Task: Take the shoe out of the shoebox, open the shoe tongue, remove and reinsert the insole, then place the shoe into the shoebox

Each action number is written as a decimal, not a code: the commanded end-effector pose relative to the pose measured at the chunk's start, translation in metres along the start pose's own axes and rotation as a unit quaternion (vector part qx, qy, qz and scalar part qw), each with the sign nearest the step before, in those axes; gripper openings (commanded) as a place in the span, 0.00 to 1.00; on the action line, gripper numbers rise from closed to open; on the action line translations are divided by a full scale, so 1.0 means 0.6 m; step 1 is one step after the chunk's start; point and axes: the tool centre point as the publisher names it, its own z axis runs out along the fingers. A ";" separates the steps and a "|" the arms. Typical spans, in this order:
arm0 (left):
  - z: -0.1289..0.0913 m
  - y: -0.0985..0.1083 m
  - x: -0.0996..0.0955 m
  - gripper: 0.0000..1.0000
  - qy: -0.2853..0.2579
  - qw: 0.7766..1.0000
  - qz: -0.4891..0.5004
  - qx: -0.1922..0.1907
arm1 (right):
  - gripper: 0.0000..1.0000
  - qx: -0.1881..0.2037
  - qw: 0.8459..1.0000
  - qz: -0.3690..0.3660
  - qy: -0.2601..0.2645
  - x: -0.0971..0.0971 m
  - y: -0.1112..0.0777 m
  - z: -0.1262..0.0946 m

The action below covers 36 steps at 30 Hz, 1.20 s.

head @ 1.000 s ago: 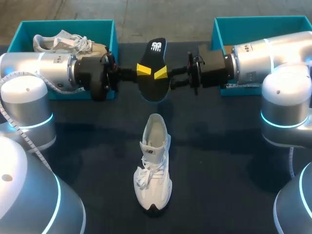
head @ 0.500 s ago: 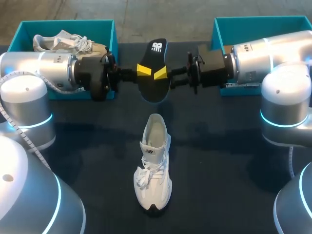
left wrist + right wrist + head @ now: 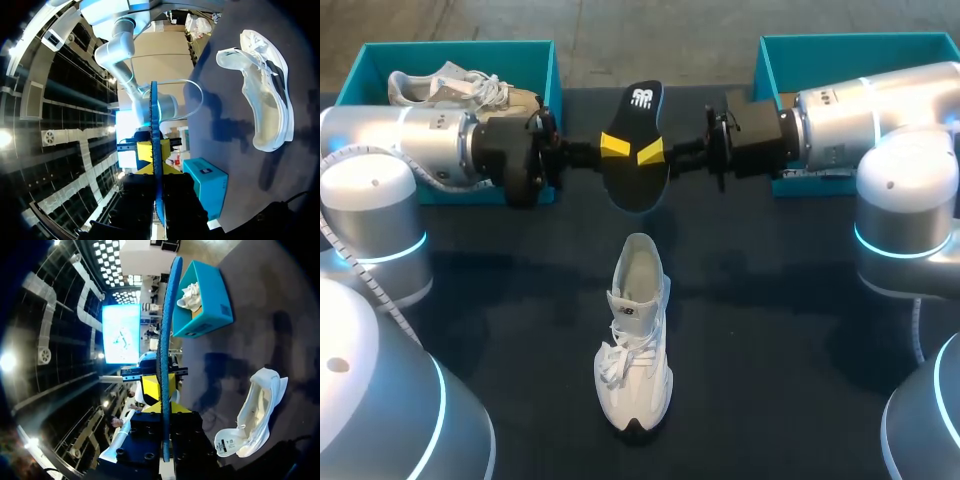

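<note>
- The left gripper (image 3: 615, 144) and right gripper (image 3: 651, 152) are each clamping the insole (image 3: 638, 185) from opposite sides, holding it in the air above the table (image 3: 770, 330), between the 2 boxes.
- In the head view only 1 yellow tip of each gripper is showing on the insole; the fingers beneath it are hidden.
- In both wrist views the insole (image 3: 154, 130) (image 3: 167, 315) is showing edge-on only, as a thin blue line running out between that gripper's own dark fingers.
- The shoe (image 3: 634, 340) is standing upright on the table, well apart from the insole, with its opening gaping.
- The right arm is covering most of the right shoebox (image 3: 840, 45), so its contents cannot be made out.
- The left arm is cutting off the front of the left shoebox (image 3: 380, 55), where a second shoe (image 3: 445, 88) is lying.
- Compared with 1 second ago, the right gripper's fingers are sitting closer together; the insole and shoe are lying as before.
</note>
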 end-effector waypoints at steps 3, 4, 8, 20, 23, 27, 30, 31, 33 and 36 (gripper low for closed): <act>-0.001 -0.001 0.001 0.00 0.002 1.000 0.001 0.000 | 0.00 0.001 1.000 -0.002 -0.001 -0.003 0.004 0.005; -0.001 -0.002 0.001 0.00 0.003 1.000 0.000 0.001 | 0.00 0.000 1.000 -0.003 0.000 -0.003 0.004 0.005; -0.005 -0.005 -0.001 1.00 0.006 1.000 0.004 0.005 | 0.00 -0.005 1.000 -0.007 0.002 -0.007 0.002 0.003; -0.078 -0.004 0.007 1.00 0.066 0.998 -0.009 -0.003 | 0.00 -0.022 0.999 -0.038 0.007 -0.014 0.000 -0.009; -0.104 -0.006 0.018 1.00 0.111 0.993 -0.027 0.002 | 0.00 -0.027 0.998 -0.056 0.003 -0.016 0.000 -0.013; -0.113 -0.009 0.020 1.00 0.135 0.991 -0.016 0.005 | 0.00 -0.029 0.998 -0.060 0.004 -0.017 0.000 -0.015; -0.113 -0.009 0.020 1.00 0.135 0.991 -0.016 0.005 | 0.00 -0.029 0.998 -0.060 0.004 -0.017 0.000 -0.015; -0.113 -0.009 0.020 1.00 0.135 0.991 -0.016 0.005 | 0.00 -0.029 0.998 -0.060 0.004 -0.017 0.000 -0.015; -0.113 -0.009 0.020 1.00 0.135 0.991 -0.016 0.005 | 0.00 -0.029 0.998 -0.060 0.004 -0.017 0.000 -0.015; -0.113 -0.009 0.020 1.00 0.135 0.991 -0.016 0.005 | 0.00 -0.029 0.998 -0.060 0.004 -0.017 0.000 -0.015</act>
